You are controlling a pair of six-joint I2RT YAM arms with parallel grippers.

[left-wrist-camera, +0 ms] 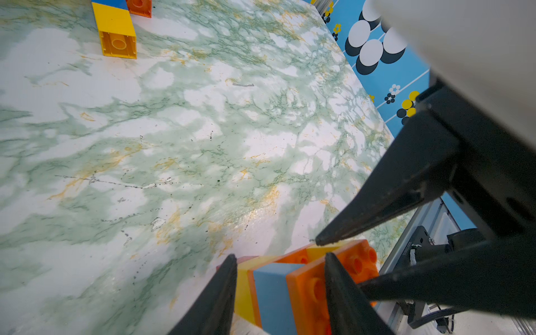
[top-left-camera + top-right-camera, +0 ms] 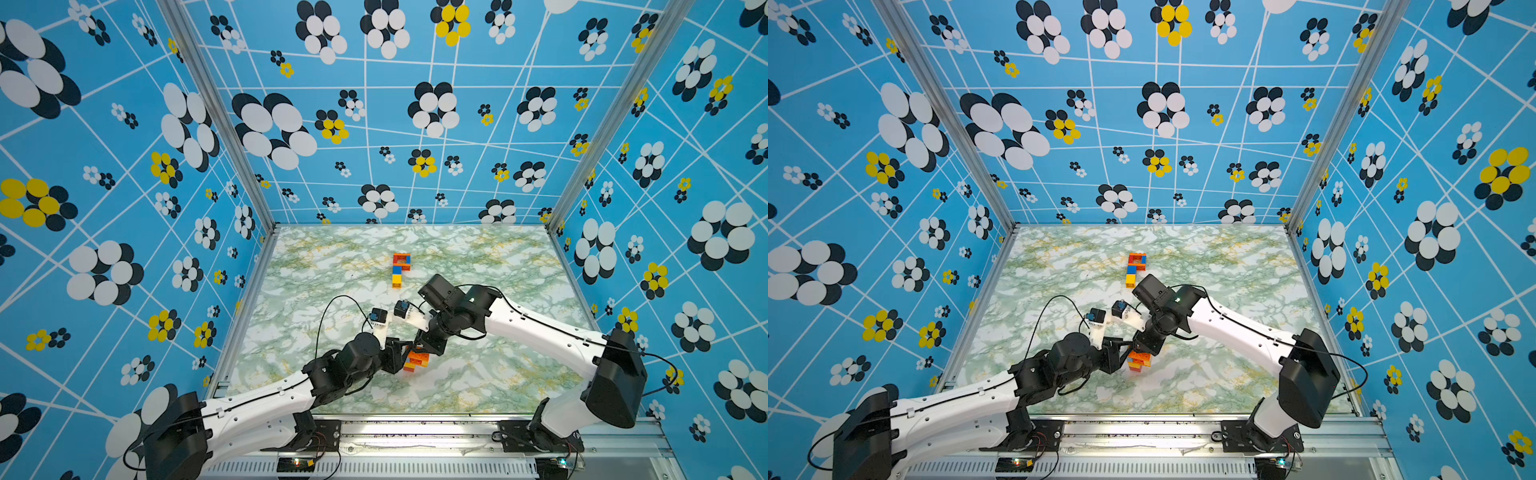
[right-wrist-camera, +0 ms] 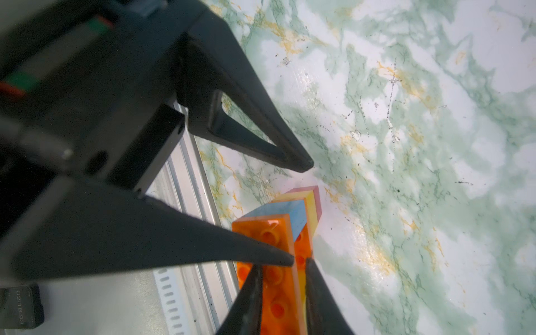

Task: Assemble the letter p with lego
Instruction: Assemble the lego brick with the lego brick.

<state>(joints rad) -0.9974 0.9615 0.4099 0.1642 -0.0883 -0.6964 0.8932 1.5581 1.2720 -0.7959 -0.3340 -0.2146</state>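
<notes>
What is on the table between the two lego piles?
Nothing: bare table between the far lego pile and the near lego pile, seen in the left wrist view.

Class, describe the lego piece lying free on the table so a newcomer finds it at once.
On the marbled green table, look mid-width, toward the back wall. There lies a lego figure: an orange and red loop over a blue and yellow stem. Unlike the orange cluster nearer, it lies alone, untouched.

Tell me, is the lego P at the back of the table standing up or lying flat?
Lying flat. In both top views the lego P shows its full outline from above.
</notes>
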